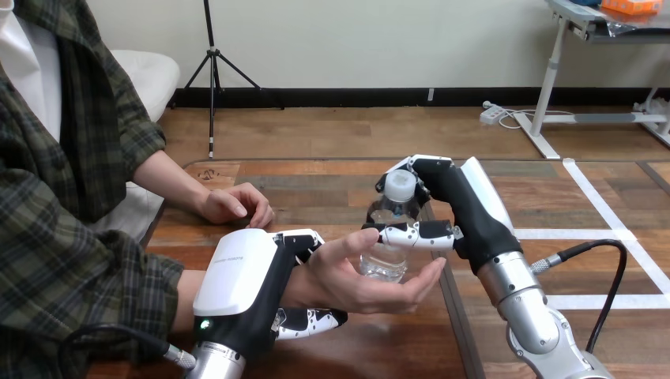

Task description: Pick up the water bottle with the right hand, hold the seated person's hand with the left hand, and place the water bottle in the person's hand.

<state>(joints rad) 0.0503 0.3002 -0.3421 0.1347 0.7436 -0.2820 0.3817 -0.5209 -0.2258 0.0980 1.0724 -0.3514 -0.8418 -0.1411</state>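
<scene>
While the right robot hand [458, 207] clamped the upper part of the clear plastic water bottle [385, 262], its base reached the person's upturned palm [355, 288], whose wrist the left robot hand [237, 272] clasped. It looked light, thin-walled and crushable, best held gently.
</scene>
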